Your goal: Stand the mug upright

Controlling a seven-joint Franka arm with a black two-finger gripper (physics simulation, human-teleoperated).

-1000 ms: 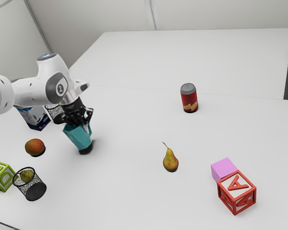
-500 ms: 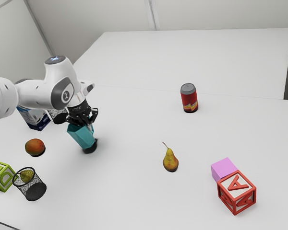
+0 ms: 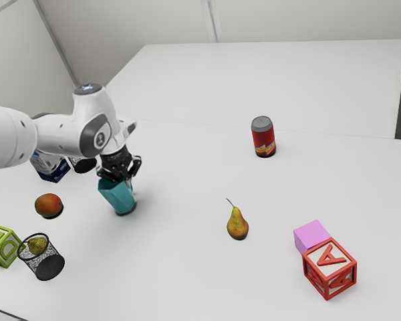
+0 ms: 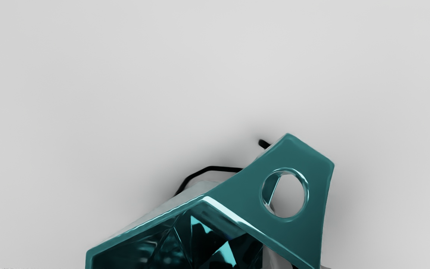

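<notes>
My gripper [image 3: 125, 179] pinches the mug [image 3: 118, 195] by its wall, mouth up; I should seat it flat before gently loosening.

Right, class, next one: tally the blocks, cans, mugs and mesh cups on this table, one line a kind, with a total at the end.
Blocks: 3
Cans: 1
Mugs: 1
Mesh cups: 2
Total: 7

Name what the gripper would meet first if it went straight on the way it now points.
Pointing down toward the table, the gripper would most likely meet the teal mug first, as it lies right in that line; any gap between them is hard to judge.
</notes>
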